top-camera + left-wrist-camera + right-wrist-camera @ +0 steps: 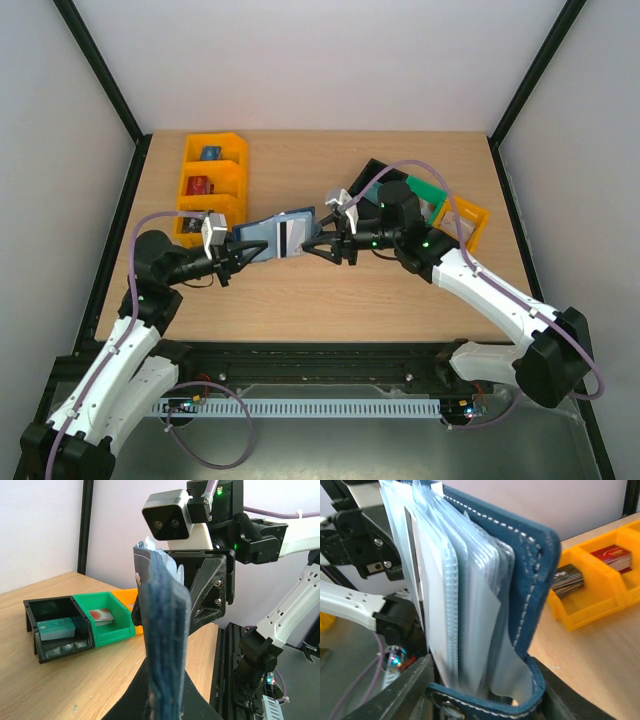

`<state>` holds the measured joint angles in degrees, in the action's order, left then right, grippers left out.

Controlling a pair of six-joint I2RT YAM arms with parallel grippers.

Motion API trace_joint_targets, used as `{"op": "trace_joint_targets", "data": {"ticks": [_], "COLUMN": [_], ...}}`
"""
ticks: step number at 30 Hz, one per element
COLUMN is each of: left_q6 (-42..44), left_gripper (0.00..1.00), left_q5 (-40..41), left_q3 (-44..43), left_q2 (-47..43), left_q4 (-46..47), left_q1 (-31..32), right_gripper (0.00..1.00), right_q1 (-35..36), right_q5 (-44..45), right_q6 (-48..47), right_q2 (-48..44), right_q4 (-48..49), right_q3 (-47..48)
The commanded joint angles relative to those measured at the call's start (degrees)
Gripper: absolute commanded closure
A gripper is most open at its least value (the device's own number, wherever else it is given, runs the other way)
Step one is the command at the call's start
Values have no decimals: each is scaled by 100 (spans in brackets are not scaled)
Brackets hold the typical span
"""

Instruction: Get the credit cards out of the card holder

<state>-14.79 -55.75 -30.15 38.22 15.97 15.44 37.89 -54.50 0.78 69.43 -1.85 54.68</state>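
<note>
The card holder [280, 235], dark navy, hangs in the air between both arms above the table's middle. My left gripper [240, 255] is shut on its left end; in the left wrist view the holder [162, 645] stands edge-on between the black fingers [125, 702]. My right gripper [318, 240] is at the other end. In the right wrist view its jaws are still open on both sides of the holder [540, 580], closing on it. Pale blue-grey credit cards [470, 605] in clear sleeves fan out between the covers. The closing tab [485, 711] spans the bottom.
An orange bin [212, 185] with small items stands at the back left of the wooden table [300, 300]. At the back right stand a black bin [375, 175], a green bin [430, 200] and a yellow bin [468, 222]. Black frame posts flank the table.
</note>
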Motion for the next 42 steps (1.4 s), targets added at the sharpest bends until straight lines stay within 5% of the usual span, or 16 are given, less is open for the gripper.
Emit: {"op": "trace_joint_targets", "data": {"ticks": [1, 10, 15, 18, 21, 22, 27, 31, 34, 42], "left_q6": [69, 153, 169, 114, 25, -52, -633, -876, -1126, -1811], "left_gripper": [98, 98, 98, 94, 42, 31, 12, 11, 13, 35], "left_q5": [-132, -82, -16, 277, 1299, 1721, 3720, 3603, 3093, 1948], "left_q3": [71, 114, 130, 156, 222, 237, 278, 362, 468, 755], "left_q2": [-58, -65, -77, -98, -108, -98, -78, -199, -214, -70], "left_q4": [245, 160, 98, 58, -78, -133, -435, -321, -59, 577], "left_q1": [-29, -32, -28, -28, -39, -48, -422, -667, -674, -338], "right_gripper": [56, 59, 95, 98, 98, 98, 98, 98, 98, 98], "right_q1": [-18, -15, -17, -18, -18, -23, -45, -45, 69, 866], "right_q5": [-523, -1197, -1346, -1190, -530, -169, 2489, 4233, 4757, 4187], "right_q6": [224, 747, 831, 839, 723, 681, 1109, 1500, 1673, 1565], "right_q2": [125, 403, 561, 507, 384, 353, 407, 1148, 1769, 2385], "right_q4": [290, 692, 671, 706, 466, 288, -431, -1987, -2764, -2473], "right_q3": [114, 127, 239, 231, 227, 235, 237, 980, 1582, 2163]}}
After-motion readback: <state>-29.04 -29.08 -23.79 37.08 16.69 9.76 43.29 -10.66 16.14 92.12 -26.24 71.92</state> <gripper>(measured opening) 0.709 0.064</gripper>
